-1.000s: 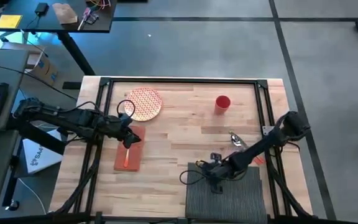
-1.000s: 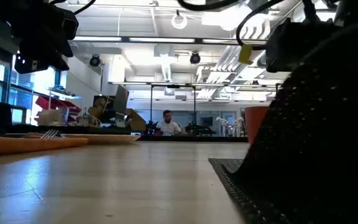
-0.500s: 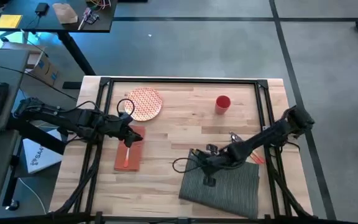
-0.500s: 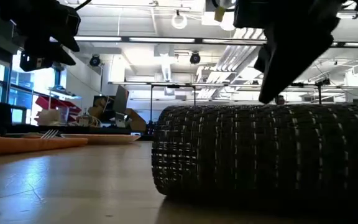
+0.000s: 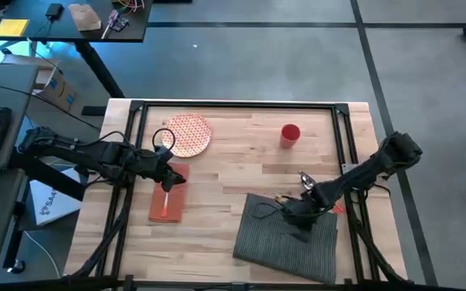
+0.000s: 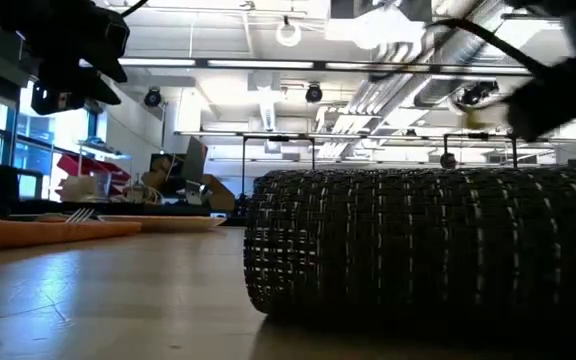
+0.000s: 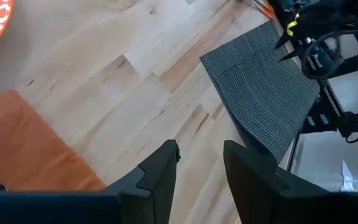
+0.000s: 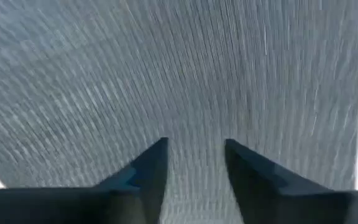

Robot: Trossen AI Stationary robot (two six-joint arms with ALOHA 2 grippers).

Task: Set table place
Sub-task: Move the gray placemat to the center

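High view: right claw (image 5: 301, 223) apart over placemat (image 5: 285, 238) | left claw (image 5: 167, 179) apart above napkin (image 5: 167, 196)

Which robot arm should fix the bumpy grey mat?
The right. Its hand is over the mat, fingers open. The left hand is over the orange napkin.

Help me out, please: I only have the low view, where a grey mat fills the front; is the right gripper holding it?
Observer: No, the right gripper is open, over the mat.
Operator: Is the mat square to the table?
Observer: No, from above it lies skewed on the table.
Operator: And the left gripper?
Observer: The left gripper is open, over the orange napkin, next to the plate.
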